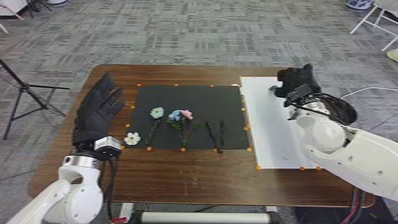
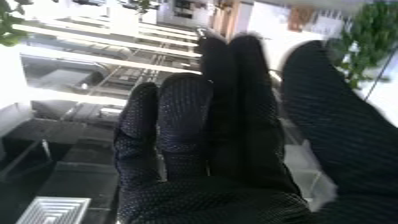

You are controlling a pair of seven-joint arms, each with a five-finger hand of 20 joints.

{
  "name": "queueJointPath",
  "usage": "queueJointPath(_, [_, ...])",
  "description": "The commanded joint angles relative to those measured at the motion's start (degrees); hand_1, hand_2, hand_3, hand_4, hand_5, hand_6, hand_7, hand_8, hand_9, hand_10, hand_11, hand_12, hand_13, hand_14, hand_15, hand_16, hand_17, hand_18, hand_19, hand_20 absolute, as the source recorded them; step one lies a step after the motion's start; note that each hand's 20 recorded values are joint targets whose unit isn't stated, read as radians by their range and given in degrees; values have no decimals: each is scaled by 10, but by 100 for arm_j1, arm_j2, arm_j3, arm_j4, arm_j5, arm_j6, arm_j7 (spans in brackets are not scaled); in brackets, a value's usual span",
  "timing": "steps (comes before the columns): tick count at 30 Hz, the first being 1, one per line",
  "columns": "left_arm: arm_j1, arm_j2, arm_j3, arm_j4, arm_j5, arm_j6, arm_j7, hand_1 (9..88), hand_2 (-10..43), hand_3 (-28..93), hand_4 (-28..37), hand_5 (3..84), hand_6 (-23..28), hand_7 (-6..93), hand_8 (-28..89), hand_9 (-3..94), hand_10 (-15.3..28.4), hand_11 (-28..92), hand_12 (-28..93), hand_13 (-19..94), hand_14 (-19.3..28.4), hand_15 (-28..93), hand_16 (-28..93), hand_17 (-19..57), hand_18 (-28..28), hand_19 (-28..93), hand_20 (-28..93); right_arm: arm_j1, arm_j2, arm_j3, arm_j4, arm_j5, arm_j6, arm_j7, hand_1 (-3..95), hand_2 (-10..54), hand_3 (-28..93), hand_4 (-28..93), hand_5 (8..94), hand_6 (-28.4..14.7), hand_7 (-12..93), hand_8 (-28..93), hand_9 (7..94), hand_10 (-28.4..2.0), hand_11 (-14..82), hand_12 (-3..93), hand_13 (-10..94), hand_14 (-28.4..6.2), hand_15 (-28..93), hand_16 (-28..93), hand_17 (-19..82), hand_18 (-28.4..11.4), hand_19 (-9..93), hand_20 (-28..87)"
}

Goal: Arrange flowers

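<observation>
A robot's black-gloved left hand (image 1: 99, 107) and black-gloved right hand (image 2: 235, 165) flank flowers laid out on a black rectangular mat (image 1: 191, 93) atop a brown wooden surface (image 1: 200, 185).

The right hand, near the far end of a white rectangular panel (image 1: 274, 137), has its fingers extended and grips nothing; the left hand's fingers are raised beside the mat. A white flower (image 1: 132, 138) sits at the mat's near left corner, close to a pale blue-white flower (image 1: 157, 112), a blue flower (image 1: 174, 115), a pink flower (image 1: 187, 114) and two dark, thin stems (image 1: 211, 134). The step appears to be choosing a first piece; next, the right hand likely closes its fingers over the white panel.
</observation>
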Motion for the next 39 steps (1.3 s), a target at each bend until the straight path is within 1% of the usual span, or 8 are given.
queueJointPath(1, [270,-67,-123,-120,32,58,-4,244,-47,680,-271,256,11,150,-71,189,92,134,207,146,128,167,87,-133,187,316,125,-397,307,858,-610,653,-1481,201,234,-95,842,-282,399,-85,197,-93,399,-154,249,242,433,-120,830,194,142,-206,711,513])
queueJointPath(8, [200,-92,-79,-89,34,35,3,243,-49,681,-271,256,10,151,-71,188,92,135,207,146,128,168,88,-133,188,317,126,-638,261,1104,-595,1077,-2254,216,204,-95,826,-283,368,-104,155,-69,379,-168,202,230,408,-128,823,176,129,-214,702,518])
queueJointPath(22, [209,-87,-116,-84,47,19,-9,242,-48,681,-273,256,11,152,-71,189,92,135,207,146,129,169,88,-133,187,317,126,-457,129,662,-127,738,-2448,749,254,-95,857,-280,399,-99,177,-71,419,-162,229,232,445,-120,818,179,148,-211,710,519])
queueJointPath(27, [213,-89,-120,-87,46,15,-15,242,-48,680,-272,256,11,150,-71,188,92,136,207,146,129,169,88,-134,188,317,126,-461,105,424,93,518,-1557,726,324,-95,883,-246,456,-67,303,-112,470,-154,367,255,500,-102,809,205,199,-207,754,505])
queueJointPath(29, [219,-78,-126,-94,42,17,-12,243,-47,679,-273,256,11,151,-70,188,92,136,207,146,129,169,87,-134,188,317,126,-457,145,285,142,432,-759,335,418,-90,860,-257,515,-32,447,-15,588,-114,343,388,562,-75,769,301,239,-202,777,497])
queueJointPath(30, [204,-76,-115,-92,43,21,-10,243,-47,679,-273,256,11,151,-70,188,92,136,207,146,129,169,87,-134,188,317,126,-425,145,207,150,243,-501,202,459,-89,847,-253,592,-11,492,24,680,-93,323,466,608,-66,758,332,273,-200,798,495])
queueJointPath(33, [236,-70,-148,-121,52,20,12,242,-47,680,-272,256,11,150,-71,188,92,136,206,146,128,169,87,-133,187,317,126,-269,37,79,32,214,-18,-218,489,-95,841,-236,723,5,468,6,800,-64,318,536,681,-65,773,345,316,-195,819,500])
queueJointPath(39, [237,-56,-143,-173,78,-13,68,242,-48,681,-272,257,11,150,-70,189,92,137,206,146,129,169,87,-134,188,317,126,234,-497,-184,-350,420,330,-697,490,-95,846,-224,754,4,448,-3,818,-65,311,549,694,-62,773,355,328,-192,821,506])
